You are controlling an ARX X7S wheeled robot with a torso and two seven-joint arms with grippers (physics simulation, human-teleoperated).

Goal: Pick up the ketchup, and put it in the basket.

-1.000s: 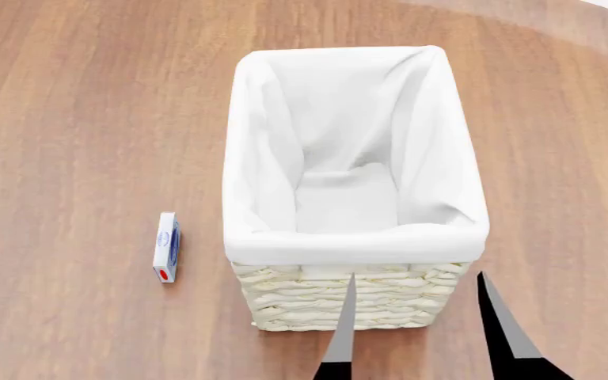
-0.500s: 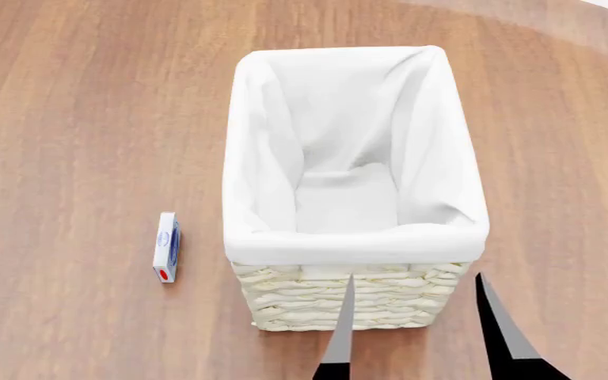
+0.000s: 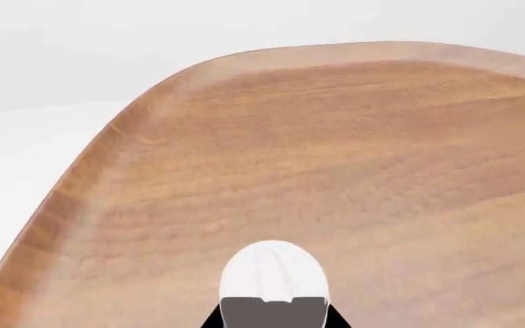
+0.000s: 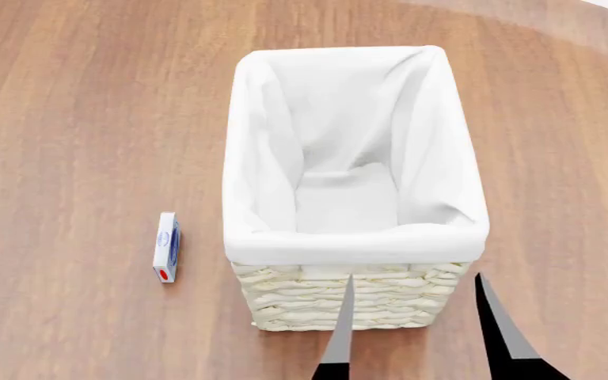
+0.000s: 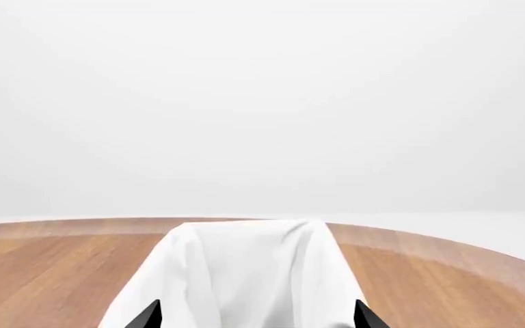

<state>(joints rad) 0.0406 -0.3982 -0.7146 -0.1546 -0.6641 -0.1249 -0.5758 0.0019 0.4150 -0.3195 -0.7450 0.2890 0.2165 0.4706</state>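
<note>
Head view shows the right gripper (image 4: 415, 305) spread wide and empty just in front of the basket (image 4: 351, 305), which holds nothing. The ketchup appears in the left wrist view, so the pick is done; carrying it to the basket comes next. Left gripper (image 3: 273, 287) hangs over bare tabletop (image 3: 381, 157); it holds the ketchup. A small box (image 4: 165, 247) lies left of the basket.

Change: your right gripper (image 4: 415, 305), fingers spread, has edged very slightly back from the basket (image 4: 351, 301).
</note>
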